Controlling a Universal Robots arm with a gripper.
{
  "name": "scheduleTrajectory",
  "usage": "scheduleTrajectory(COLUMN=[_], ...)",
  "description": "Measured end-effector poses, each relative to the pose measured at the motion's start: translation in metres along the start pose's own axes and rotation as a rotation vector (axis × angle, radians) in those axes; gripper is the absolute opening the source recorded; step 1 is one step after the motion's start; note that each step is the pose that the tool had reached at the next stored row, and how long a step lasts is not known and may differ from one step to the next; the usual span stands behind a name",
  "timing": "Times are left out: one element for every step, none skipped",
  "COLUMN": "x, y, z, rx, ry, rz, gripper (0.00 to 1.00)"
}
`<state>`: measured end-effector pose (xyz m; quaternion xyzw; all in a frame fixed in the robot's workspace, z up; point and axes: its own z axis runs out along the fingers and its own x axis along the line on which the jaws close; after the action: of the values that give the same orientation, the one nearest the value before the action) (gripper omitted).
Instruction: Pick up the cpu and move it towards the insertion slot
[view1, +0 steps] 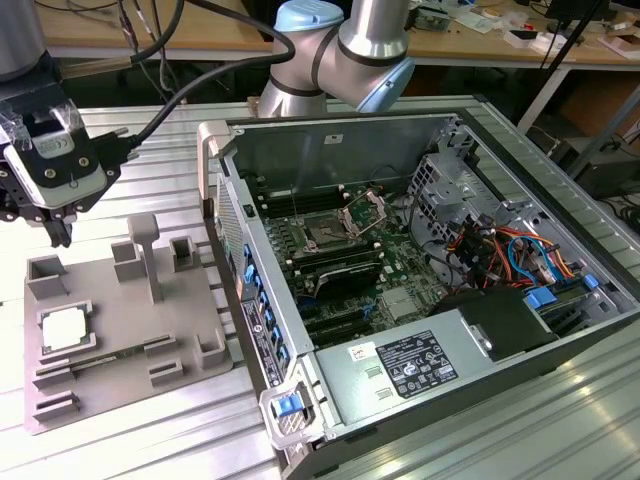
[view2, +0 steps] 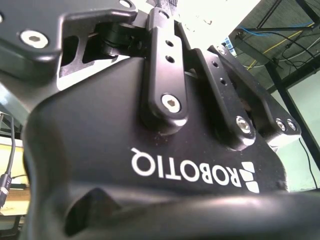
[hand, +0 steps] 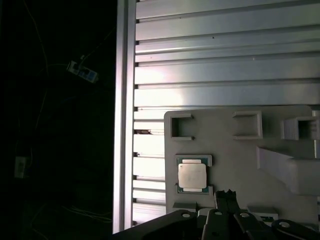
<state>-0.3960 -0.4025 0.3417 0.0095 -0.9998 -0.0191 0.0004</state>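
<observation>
Logging the gripper (view1: 40, 222) hanging at the exterior view's far left, above the far edge of the grey tray (view1: 120, 330) and apart from it. Finding it clenched shut, and plainly carrying nothing of the task's. Finding the cpu (view1: 65, 328) lying flat, pale metal top up, in a shallow framed pocket on the left side of the tray. Judging the raised lips to be keeping it square and at a known spot for a straight-down pick. Catching the cpu (hand: 192, 176) in the first wrist view too, near the gripper (hand: 225, 196) but off to one side, so reckoning alignment not yet complete. Placing the insertion slot (view1: 327, 235) well apart toward the exterior view's right, inside the open computer case (view1: 330, 150). Noting its metal bracket standing raised beside the dark socket, presumably leaving the socket bare for receiving the chip. Noting tray and case both resting on the slatted aluminium table (view1: 150, 440). Judging the pick as not yet begun.
</observation>
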Motion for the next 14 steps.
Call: scheduleTrajectory(x=[0.0000, 0.0000, 0.0001, 0.0002, 0.0006, 0.0006, 0.0008, 0.0010, 0.0012, 0.0014, 0.0016, 0.0016, 0.0017, 0.0018], y=[0.0000, 0.0000, 0.0000, 0.0000, -0.0001, -0.0001, -0.0001, -0.0001, -0.0001, -0.0001, -0.0001, -0.0001, -0.0001, -0.0001], z=[0.0001, 0.0004, 0.0005, 0.0010, 0.0015, 0.0016, 0.0017, 0.0017, 0.0018, 0.0019, 0.0021, 0.0021, 0.0023, 0.0025], rx=[0.0000, 0.0000, 0.0000, -0.0001, -0.0001, -0.0001, -0.0001, -0.0001, -0.0001, -0.0001, 0.0000, 0.0000, 0.0000, 0.0000], ry=[0.0000, 0.0000, 0.0001, 0.0000, -0.0001, -0.0002, -0.0002, -0.0001, -0.0001, -0.0002, 0.0000, 0.0001, 0.0001, 0.0001], rz=[0.000, 0.000, 0.000, 0.000, 0.000, 0.000, 0.000, 0.000, 0.000, 0.000, 0.000, 0.000, 0.000, 0.000], gripper=[0.11, 0.11, 0.11, 0.11, 0.11, 0.11, 0.11, 0.11, 0.11, 0.11, 0.11, 0.11, 0.11, 0.11])
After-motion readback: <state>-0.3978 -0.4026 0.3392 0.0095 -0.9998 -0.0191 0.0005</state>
